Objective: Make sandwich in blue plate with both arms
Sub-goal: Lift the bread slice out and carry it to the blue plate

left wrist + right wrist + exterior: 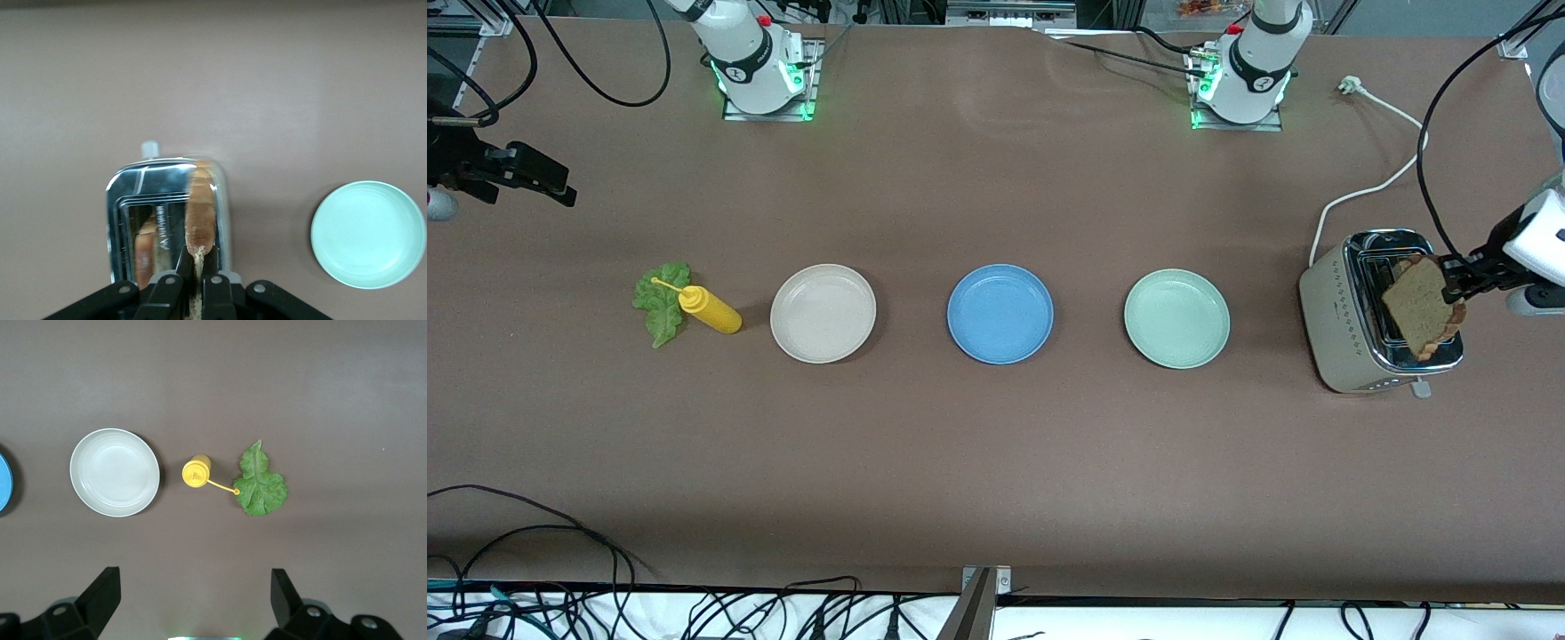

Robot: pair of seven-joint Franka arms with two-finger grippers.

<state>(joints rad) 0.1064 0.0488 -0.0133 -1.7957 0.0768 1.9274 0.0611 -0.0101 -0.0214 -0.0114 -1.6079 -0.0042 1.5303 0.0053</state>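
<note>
Left tool [1456, 280] pinched shut on bread slice [1421, 307], over toaster [1352, 333].
Tan, speckled, dark crust. Blue plate [1000, 313] mid-tabletop, bare. Right tool [193, 597] spread wide, holding nothing, over lettuce [261, 483].

I see the blue plate [1000, 313] at the centre of the front frame, round, shallow, bare, flat on the table. At the frame's right edge my left gripper [1454, 277] is clamped on a slice of bread [1421, 307], tan with a dark crust, hanging tilted over the toaster [1343, 331]. The lettuce leaf [662, 302], ruffled and green, lies flat at middle left. My right gripper [193, 597] waits, jaws wide, above that end.
</note>
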